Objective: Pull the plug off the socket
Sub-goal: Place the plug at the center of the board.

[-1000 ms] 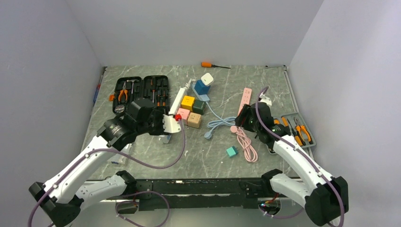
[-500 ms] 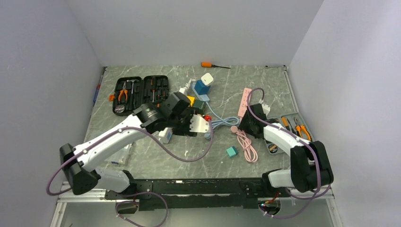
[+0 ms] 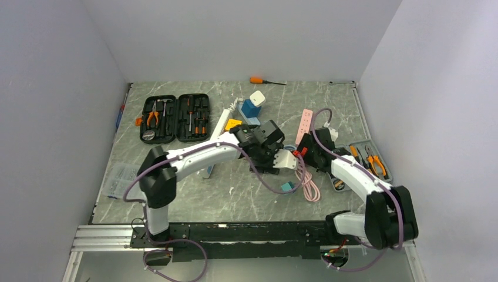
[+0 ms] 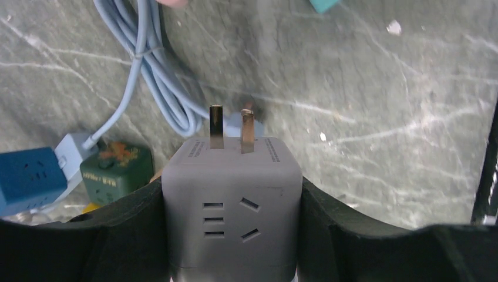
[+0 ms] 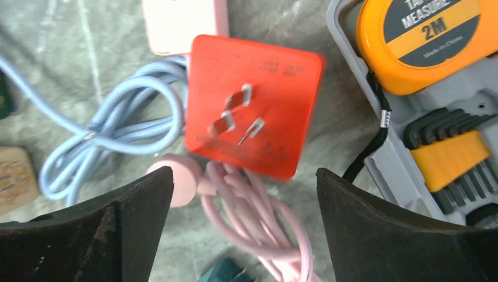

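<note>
My left gripper is shut on the grey cube socket, its two metal prongs pointing away over the table. In the top view this cube hangs mid-table, close to my right gripper. The red cube plug is off the socket, its three prongs bare and facing the right wrist camera. It is slightly blurred, over the pink cable. My right gripper stands open around empty space, and both fingers are apart from the plug.
A light blue cable coils left of the plug. A grey tool tray with a tape measure sits to the right. There are also a teal cube, pink power strip, black tool case and blue cube.
My left arm swung right across the table with the grey cube. My right jaws have spread wider, and the red plug now sits free of the socket.
</note>
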`<action>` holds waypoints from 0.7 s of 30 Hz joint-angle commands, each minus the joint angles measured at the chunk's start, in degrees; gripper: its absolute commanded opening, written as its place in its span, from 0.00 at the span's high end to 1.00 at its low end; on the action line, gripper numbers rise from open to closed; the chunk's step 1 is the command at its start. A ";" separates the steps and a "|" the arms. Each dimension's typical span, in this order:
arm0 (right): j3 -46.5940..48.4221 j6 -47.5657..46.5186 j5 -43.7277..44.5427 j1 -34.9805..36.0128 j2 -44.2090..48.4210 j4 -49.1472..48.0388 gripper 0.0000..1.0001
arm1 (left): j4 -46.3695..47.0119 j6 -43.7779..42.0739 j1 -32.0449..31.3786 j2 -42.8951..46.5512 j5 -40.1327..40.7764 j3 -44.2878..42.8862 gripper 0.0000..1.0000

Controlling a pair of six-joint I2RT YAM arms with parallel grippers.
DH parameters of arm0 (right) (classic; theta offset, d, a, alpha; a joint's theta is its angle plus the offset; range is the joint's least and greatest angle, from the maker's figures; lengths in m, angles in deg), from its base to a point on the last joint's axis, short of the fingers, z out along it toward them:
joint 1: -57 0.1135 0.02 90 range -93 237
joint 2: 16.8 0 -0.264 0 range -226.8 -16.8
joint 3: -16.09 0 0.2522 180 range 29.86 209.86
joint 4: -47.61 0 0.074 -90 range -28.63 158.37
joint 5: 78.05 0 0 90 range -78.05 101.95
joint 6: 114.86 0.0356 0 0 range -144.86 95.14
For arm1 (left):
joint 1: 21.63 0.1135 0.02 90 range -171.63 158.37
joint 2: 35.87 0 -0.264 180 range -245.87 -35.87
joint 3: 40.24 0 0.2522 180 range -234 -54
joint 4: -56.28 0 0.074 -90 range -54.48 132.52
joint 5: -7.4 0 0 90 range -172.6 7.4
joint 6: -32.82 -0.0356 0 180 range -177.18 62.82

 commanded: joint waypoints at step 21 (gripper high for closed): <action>15.26 -0.04 2.10 -9.70 27.98 21.24 0.23 | 22.58 6.38 -2.71 -16.77 -1.79 -0.54 1.00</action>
